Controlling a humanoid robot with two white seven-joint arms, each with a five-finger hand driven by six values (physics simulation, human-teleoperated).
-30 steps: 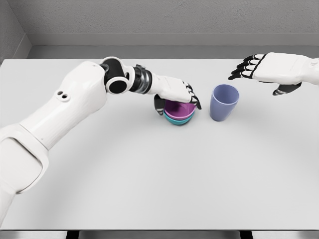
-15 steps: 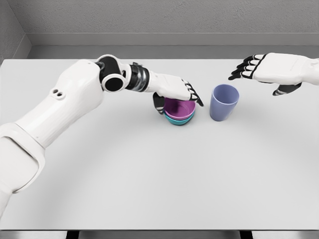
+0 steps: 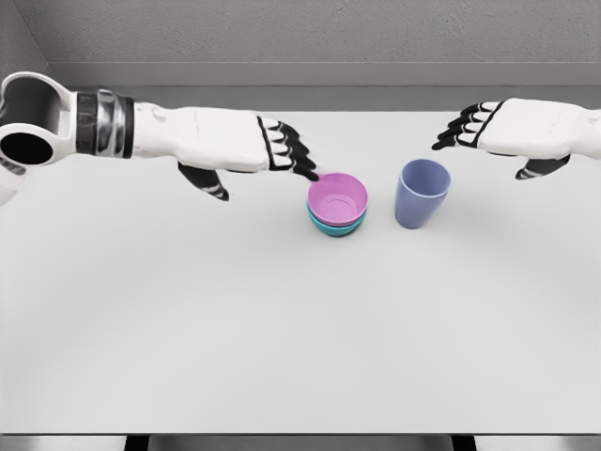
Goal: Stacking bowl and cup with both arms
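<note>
table (image 3: 282,329), right arm (image 3: 563,132) cut off

Both arms glossy white shells. Left hand (image 3: 246,152): white palm housing, black segmented fingers with white knuckle plates, grey-and-black ribbed wrist collar, black round joint socket at the elbow. Right hand (image 3: 490,130): same white-black build.

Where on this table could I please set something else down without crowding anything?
The whole near half of the white table, in front of the pink bowl nested in the teal bowl, is bare. So is the far strip behind them. It is crowded mid-table: the purple cup stands close beside the bowls, between the left hand and right hand.
</note>
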